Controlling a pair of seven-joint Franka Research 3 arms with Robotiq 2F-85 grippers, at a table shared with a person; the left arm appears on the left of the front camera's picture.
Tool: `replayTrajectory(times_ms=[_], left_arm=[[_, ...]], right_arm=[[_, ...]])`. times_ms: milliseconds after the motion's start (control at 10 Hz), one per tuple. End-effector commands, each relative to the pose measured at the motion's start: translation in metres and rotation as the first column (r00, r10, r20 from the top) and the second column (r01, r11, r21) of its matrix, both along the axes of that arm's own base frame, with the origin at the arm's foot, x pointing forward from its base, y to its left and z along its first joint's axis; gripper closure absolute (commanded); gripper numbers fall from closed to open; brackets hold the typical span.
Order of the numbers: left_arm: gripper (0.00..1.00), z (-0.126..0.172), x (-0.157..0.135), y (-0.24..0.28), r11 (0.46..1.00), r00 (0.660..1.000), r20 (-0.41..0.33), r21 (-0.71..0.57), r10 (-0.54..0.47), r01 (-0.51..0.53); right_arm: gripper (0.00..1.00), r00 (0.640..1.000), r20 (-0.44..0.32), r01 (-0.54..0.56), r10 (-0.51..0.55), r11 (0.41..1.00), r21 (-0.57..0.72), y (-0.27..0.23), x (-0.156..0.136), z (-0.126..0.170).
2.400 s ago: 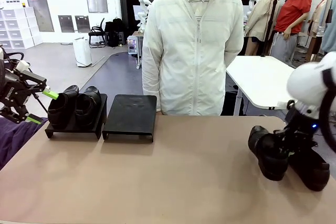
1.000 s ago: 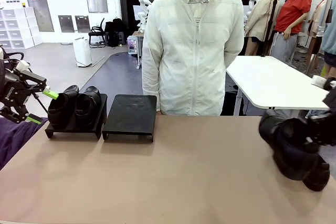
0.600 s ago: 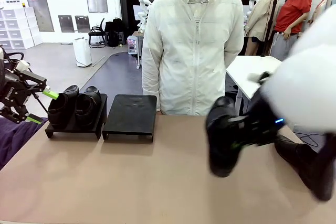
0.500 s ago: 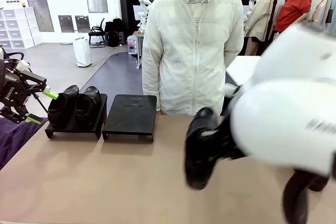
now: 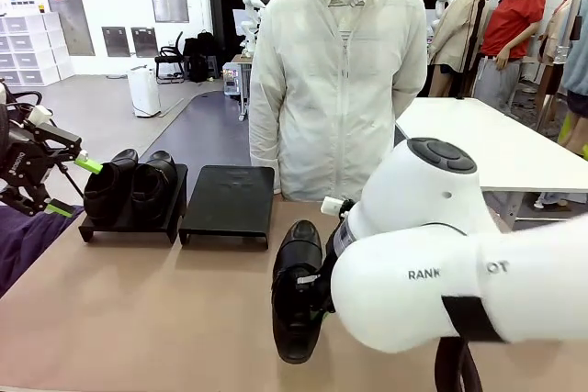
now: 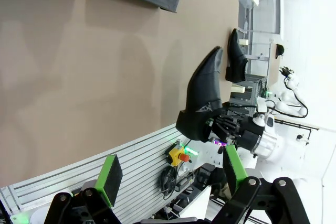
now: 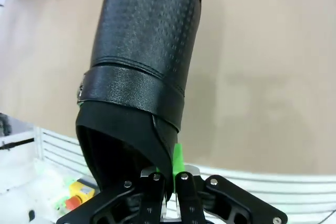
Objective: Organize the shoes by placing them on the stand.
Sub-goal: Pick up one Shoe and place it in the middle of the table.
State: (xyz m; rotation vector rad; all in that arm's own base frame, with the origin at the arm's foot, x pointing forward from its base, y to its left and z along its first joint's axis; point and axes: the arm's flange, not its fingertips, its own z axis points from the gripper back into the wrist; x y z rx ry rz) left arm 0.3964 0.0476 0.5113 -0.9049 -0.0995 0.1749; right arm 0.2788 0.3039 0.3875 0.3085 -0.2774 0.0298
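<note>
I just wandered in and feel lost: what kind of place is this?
Most likely a robotics research lab, not a shop. A white robot arm holds a black shoe over a plain table with a shoe stand, and the open hall behind has stacked storage drawers and an office chair.

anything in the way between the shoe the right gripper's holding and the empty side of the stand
Nothing visible. Only bare table lies between the held shoe, clamped in the right gripper, and the stand's empty platform. The two shoes already placed sit on the other platform, farther left, off that path.
</note>
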Motion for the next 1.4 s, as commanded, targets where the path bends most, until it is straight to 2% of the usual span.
replayTrajectory(times_ms=[0, 100, 200, 400, 800, 900, 1000, 1100, 1300], left_arm=[[0.00, 0.001, -0.002, 0.003, 1.000, 1.000, 0.005, 0.002, -0.011, 0.011], [0.00, 0.001, -0.002, 0.003, 1.000, 1.000, 0.005, 0.002, -0.011, 0.011], [0.00, 0.001, -0.002, 0.003, 1.000, 1.000, 0.005, 0.002, -0.011, 0.011], [0.00, 0.001, -0.002, 0.003, 1.000, 1.000, 0.005, 0.002, -0.011, 0.011], [0.00, 0.001, -0.002, 0.003, 1.000, 1.000, 0.005, 0.002, -0.011, 0.011], [0.00, 0.001, -0.002, 0.003, 1.000, 1.000, 0.005, 0.002, -0.011, 0.011], [0.00, 0.001, -0.002, 0.003, 1.000, 1.000, 0.005, 0.002, -0.011, 0.011], [0.00, 0.001, -0.002, 0.003, 1.000, 1.000, 0.005, 0.002, -0.011, 0.011], [0.00, 0.001, -0.002, 0.003, 1.000, 1.000, 0.005, 0.002, -0.011, 0.011]], right_arm=[[1.00, 0.993, -0.022, -0.119, 0.120, 0.992, 0.041, 0.001, 0.023, -0.008], [1.00, 0.991, -0.045, -0.125, 0.127, 0.991, 0.045, 0.005, 0.033, -0.017], [1.00, 0.996, 0.054, -0.071, 0.068, 0.996, 0.059, 0.007, 0.032, -0.020], [1.00, 0.995, 0.012, -0.101, 0.101, 0.993, 0.061, 0.008, 0.035, -0.027], [1.00, 0.997, -0.005, -0.080, 0.080, 0.996, 0.044, 0.012, 0.040, -0.040], [0.78, 0.997, -0.013, -0.074, 0.075, 0.996, 0.046, 0.010, 0.042, -0.040], [0.22, 0.997, -0.018, -0.068, 0.069, 0.996, 0.051, 0.009, 0.042, -0.041], [0.00, 0.997, -0.013, -0.069, 0.070, 0.996, 0.054, 0.008, 0.041, -0.040], [0.00, 0.998, -0.001, -0.060, 0.061, 0.995, 0.082, 0.002, 0.040, -0.033]])
